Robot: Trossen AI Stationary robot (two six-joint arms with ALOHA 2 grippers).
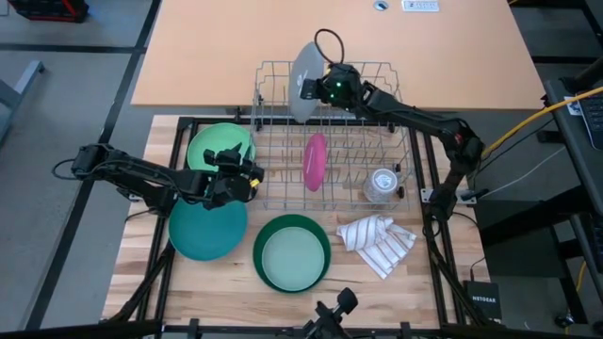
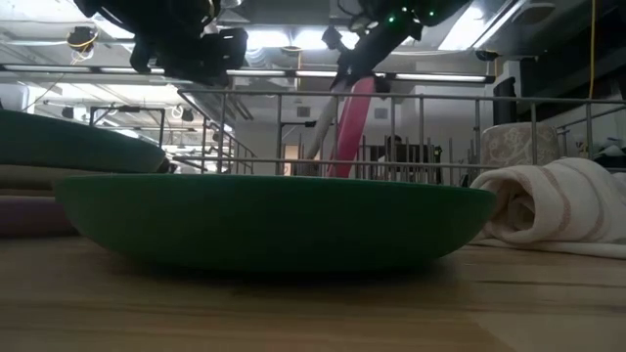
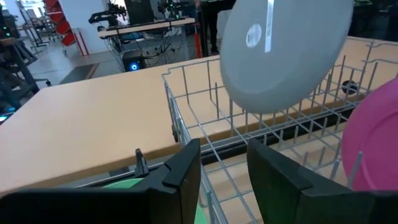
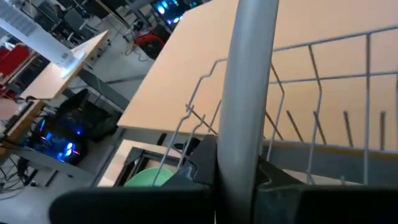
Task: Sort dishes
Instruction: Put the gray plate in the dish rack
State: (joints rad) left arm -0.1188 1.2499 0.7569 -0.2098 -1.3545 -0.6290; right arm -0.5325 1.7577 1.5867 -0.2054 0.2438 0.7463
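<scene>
A wire dish rack point(image 1: 330, 141) stands at the table's middle. A pink plate point(image 1: 315, 160) stands on edge in it. My right gripper point(image 4: 235, 168) is shut on a grey plate point(image 1: 303, 77) over the rack's far left corner; the left wrist view shows the grey plate point(image 3: 280, 50) too. My left gripper point(image 3: 224, 155) hovers open and empty at the rack's left side, above a light green plate point(image 1: 217, 146). A teal plate point(image 1: 207, 228) and a dark green bowl point(image 1: 292, 252) lie flat on the table near the front. My right gripper pinches the grey plate's rim point(image 4: 239, 143) between its two fingers, one on each face. The fingers come from the table's right, slanting slightly down. The plate stands on edge, nearly upright. I cannot tell whether its lower edge point(image 3: 273, 109) touches the rack's wires.
A small clear glass cup point(image 1: 382, 184) stands in the rack's right part. A white striped cloth point(image 1: 377, 243) lies bunched on the table in front of the rack. A tan tabletop point(image 1: 236, 56) lies beyond the rack.
</scene>
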